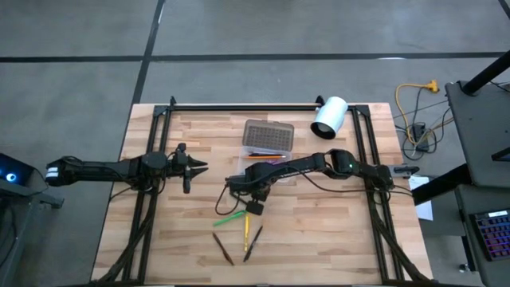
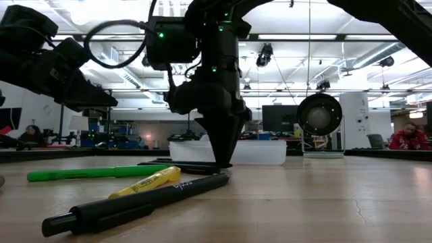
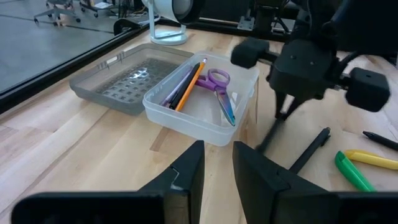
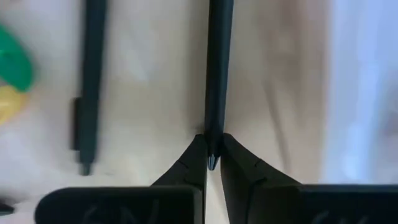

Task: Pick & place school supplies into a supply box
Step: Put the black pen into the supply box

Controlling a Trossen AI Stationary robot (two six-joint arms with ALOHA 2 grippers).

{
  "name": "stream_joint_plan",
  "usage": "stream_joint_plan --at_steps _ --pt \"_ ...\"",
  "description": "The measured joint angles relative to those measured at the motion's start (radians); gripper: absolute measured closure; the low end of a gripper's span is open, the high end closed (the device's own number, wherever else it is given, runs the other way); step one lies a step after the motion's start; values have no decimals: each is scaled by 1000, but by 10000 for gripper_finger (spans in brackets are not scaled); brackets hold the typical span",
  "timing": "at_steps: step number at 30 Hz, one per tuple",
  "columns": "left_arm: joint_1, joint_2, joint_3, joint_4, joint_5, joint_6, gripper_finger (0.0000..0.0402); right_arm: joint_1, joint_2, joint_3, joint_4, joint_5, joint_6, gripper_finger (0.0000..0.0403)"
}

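Jaws of the right gripper (image 4: 212,163) clamped on a black pen (image 4: 217,68) beside the box (image 3: 202,102). Scissors (image 3: 219,87) and some pencils (image 3: 186,84) inside; green marker (image 1: 230,216), yellow pen (image 1: 246,231), others left on table (image 1: 335,239). Left gripper (image 1: 199,167) waits, fingers slightly apart.

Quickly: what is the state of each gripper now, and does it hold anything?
Left gripper: open, empty, waiting at the table's left side.
Right gripper: closed on a black pen lying on the table beside the supply box.
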Motion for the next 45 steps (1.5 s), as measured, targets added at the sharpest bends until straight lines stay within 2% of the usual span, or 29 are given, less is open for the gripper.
stream_joint_plan --at_steps 21,39,45 --pt "0 0 0 0 0 0 332 36 -5 145 -106 181 -22 390" --pt "0 0 0 0 0 0 332 39 -31 156 -225 370 14 390" --pt "0 0 0 0 0 0 332 38 -33 155 -247 388 17 390"
